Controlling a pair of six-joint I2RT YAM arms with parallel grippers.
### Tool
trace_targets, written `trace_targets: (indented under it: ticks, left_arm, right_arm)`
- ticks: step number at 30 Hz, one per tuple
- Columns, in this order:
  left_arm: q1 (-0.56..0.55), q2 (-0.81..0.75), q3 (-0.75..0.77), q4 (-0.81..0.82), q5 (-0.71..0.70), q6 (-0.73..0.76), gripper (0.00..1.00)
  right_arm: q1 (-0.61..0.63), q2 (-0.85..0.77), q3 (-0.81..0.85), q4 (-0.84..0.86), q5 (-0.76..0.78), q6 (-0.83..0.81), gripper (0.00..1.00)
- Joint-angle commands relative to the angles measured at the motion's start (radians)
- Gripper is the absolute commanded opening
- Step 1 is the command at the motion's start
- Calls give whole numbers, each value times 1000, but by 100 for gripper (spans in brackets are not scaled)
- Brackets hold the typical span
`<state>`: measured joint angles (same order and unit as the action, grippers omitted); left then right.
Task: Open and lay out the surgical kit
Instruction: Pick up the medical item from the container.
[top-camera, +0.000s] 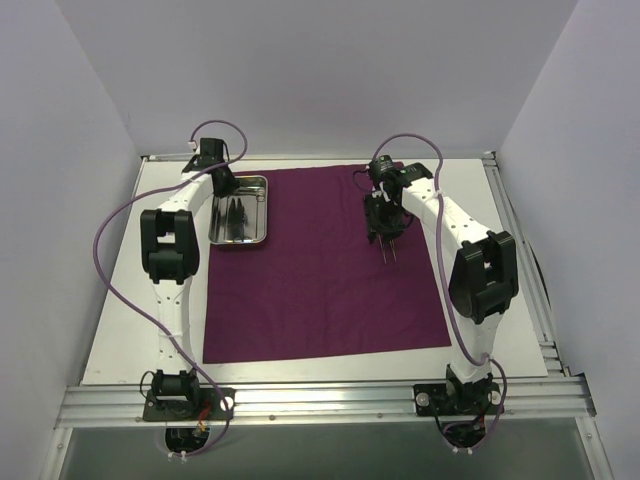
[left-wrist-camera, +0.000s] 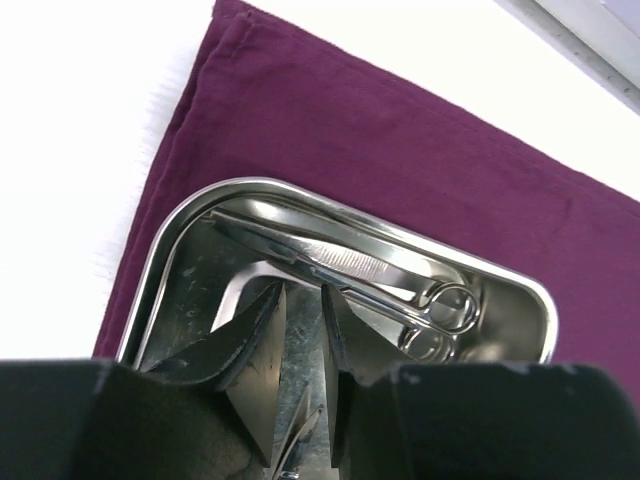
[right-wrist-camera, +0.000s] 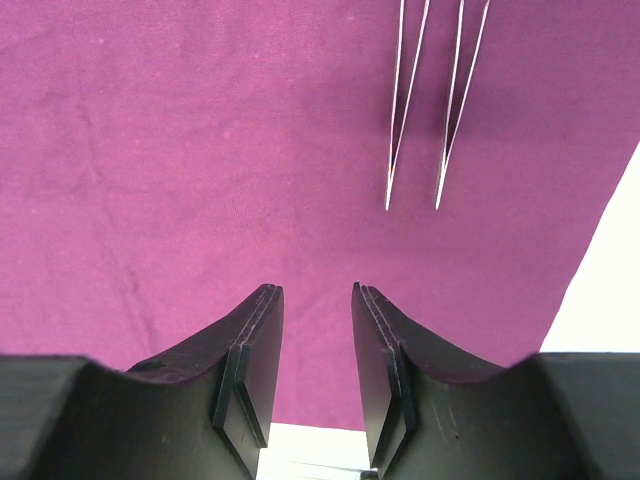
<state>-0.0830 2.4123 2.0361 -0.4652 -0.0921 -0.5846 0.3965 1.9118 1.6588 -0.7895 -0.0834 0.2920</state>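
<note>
Room: pale, plain walls (top-camera: 320, 70) close in the back and both sides.
Surface: flat white desk (top-camera: 120, 340) with an aluminium rail (top-camera: 320, 400) along the near edge; both arm bases sit there.
Cloth: dark magenta cloth wrap (top-camera: 320, 290), opened and spread flat over the middle of the desk. It is roughly rectangular, with edges parallel to the desk edges. The weave is matte, with faint creases and a stitched hem.
Tray: small steel tray (top-camera: 238, 241) on the far-left corner of the cloth. It is rectangular with rounded corners and a mirror-bright, lightly scuffed floor.
Tray contents: ring-handled scissors (left-wrist-camera: 385, 303) and serrated tweezers (left-wrist-camera: 345, 263), both thin silver metal. They lie close together across the tray's width. In the left wrist view the scissor rings are toward the right end.
Laid out: two loose tweezers (right-wrist-camera: 390, 195) lie on the cloth's right half, side by side and parallel. Their long axes run far to near, with the tips toward the near edge.
Left pincer (left-wrist-camera: 302, 300): low inside the tray, just short of the instruments. The jaws stand narrowly apart, with nothing between them.
Right pincer (right-wrist-camera: 315, 300): above bare cloth, near the tweezer tips and apart from them. The jaws stand moderately apart and hold nothing.
</note>
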Motion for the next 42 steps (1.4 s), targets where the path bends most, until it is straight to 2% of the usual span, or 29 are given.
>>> trace_targets:
  ticks: [1, 14, 22, 25, 30, 36, 42]
  left_arm:
    - [11, -21, 50, 76, 37, -34, 31]
    - [57, 67, 73, 132, 129, -124, 36]
    - [66, 96, 64, 142, 141, -146, 43]
    - [66, 91, 43, 146, 149, -144, 52]
    - [66, 90, 41, 105, 147, -136, 54]
    - [68, 123, 96, 51, 129, -139, 52]
    - [71, 146, 114, 88, 134, -149, 42]
  right_arm:
    - [7, -4, 9, -33, 19, 12, 34]
    - [10, 6, 10, -43, 24, 15, 35]
    - [19, 18, 16, -50, 28, 15, 35]
    - [22, 21, 21, -53, 28, 15, 35]
    - [27, 30, 33, -51, 27, 18, 35]
    - [33, 35, 36, -53, 25, 18, 35]
    - [44, 29, 29, -59, 33, 24, 35]
